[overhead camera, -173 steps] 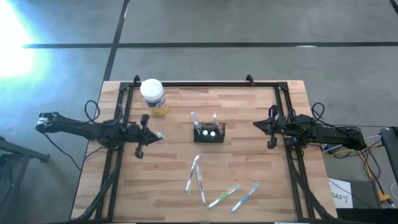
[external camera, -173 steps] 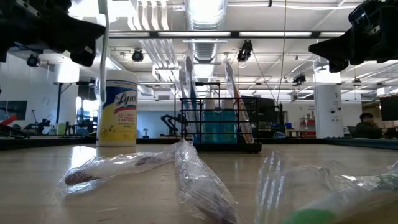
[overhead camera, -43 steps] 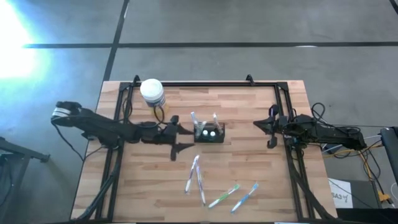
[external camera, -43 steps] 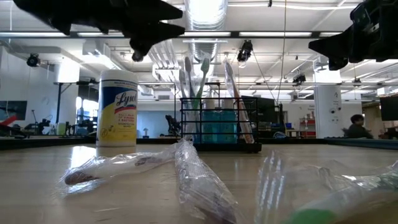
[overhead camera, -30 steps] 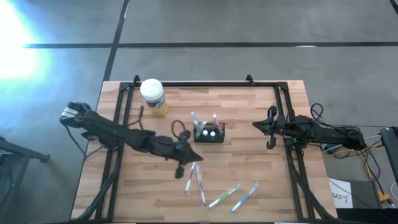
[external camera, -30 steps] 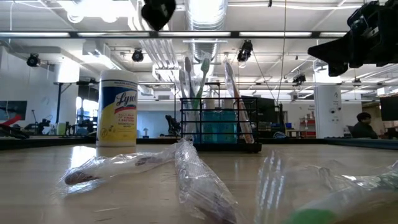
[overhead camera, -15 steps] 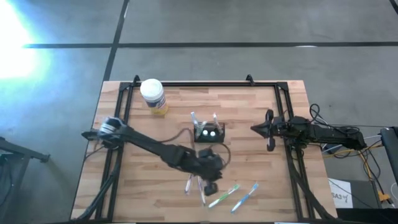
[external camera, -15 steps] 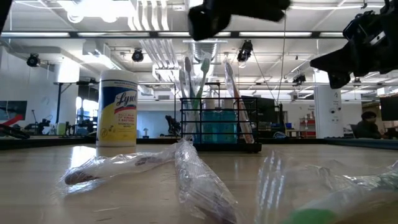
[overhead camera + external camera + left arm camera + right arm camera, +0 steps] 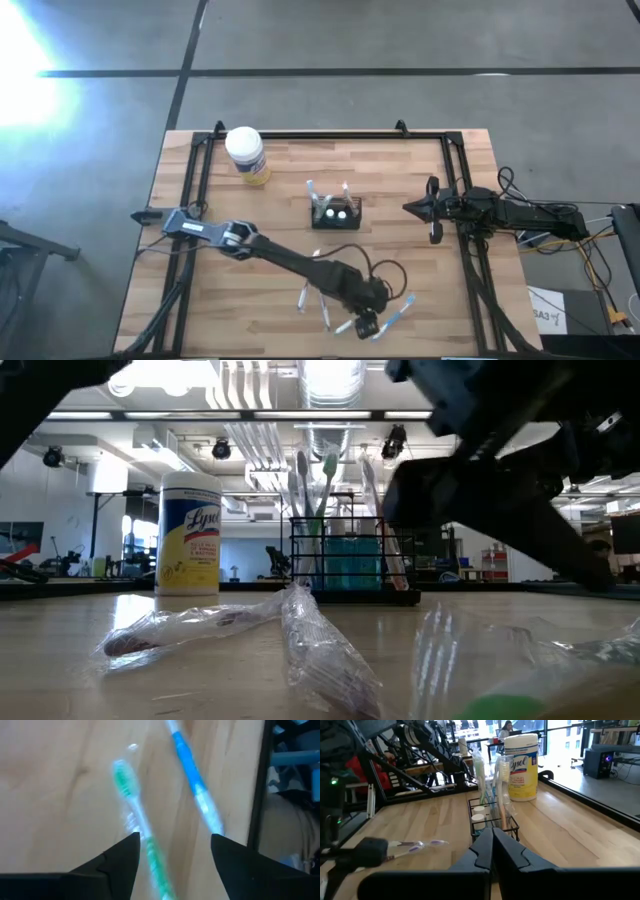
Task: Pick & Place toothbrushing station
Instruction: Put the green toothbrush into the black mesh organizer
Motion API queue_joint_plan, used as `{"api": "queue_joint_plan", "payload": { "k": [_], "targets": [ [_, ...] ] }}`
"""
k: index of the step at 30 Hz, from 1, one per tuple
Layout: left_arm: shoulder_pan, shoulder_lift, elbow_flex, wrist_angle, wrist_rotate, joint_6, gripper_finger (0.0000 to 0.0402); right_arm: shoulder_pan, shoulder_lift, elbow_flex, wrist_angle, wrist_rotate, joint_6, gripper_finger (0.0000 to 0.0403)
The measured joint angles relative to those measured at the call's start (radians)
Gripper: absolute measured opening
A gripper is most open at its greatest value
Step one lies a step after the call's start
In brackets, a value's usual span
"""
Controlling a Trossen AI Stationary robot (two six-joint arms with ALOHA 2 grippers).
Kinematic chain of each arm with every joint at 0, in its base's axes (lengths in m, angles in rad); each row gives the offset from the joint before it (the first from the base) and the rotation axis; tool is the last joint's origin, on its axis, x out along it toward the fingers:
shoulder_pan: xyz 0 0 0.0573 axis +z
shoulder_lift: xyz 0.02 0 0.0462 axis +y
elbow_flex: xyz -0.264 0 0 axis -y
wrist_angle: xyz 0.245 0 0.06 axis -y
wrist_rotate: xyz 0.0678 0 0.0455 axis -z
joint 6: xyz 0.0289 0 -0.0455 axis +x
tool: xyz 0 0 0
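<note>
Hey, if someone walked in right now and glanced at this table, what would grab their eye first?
The left arm stretched across the table, its open left hand hovering over the green toothbrush near the front edge. Behind it, mid-table, the black holder stands with brushes upright, the wipes canister in the far left corner.

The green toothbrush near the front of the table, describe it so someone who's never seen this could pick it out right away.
On the wooden table, look at the near edge, in front of the black toothbrush holder. There the left gripper hovers open over two plastic-wrapped brushes: the green toothbrush has a green head, a whitish neck and a green handle, unlike the blue toothbrush beside it.
</note>
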Motion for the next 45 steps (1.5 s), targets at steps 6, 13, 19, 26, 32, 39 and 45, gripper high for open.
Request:
{"api": "queue_joint_plan", "payload": {
  "k": [6,13,19,26,32,39,45],
  "targets": [
    [-0.008,-0.024,-0.116,0.051,-0.029,-0.076,0.0246,0.000,0.003,0.000,0.002,0.000,0.005,0.0008],
    [-0.016,-0.042,-0.132,0.009,-0.080,-0.026,0.0246,0.001,0.006,0.000,0.002,0.000,0.010,0.0008],
    [-0.025,-0.042,-0.147,0.005,-0.106,0.029,0.0245,0.002,0.006,0.000,0.002,0.000,0.012,0.0008],
    [-0.029,-0.039,-0.160,0.002,-0.113,0.037,0.0245,0.001,0.006,0.000,0.002,0.000,0.012,0.0008],
    [-0.029,-0.045,-0.225,0.038,-0.122,0.034,0.0245,0.002,0.006,0.000,0.002,0.001,0.012,0.0008],
    [-0.030,-0.045,-0.248,0.051,-0.149,0.020,0.0206,0.002,0.006,0.000,0.002,0.001,0.012,0.0008],
    [-0.025,-0.046,-0.251,0.023,-0.188,0.022,0.0078,0.002,0.006,0.000,0.001,0.001,0.012,0.0008]
  ]
}}
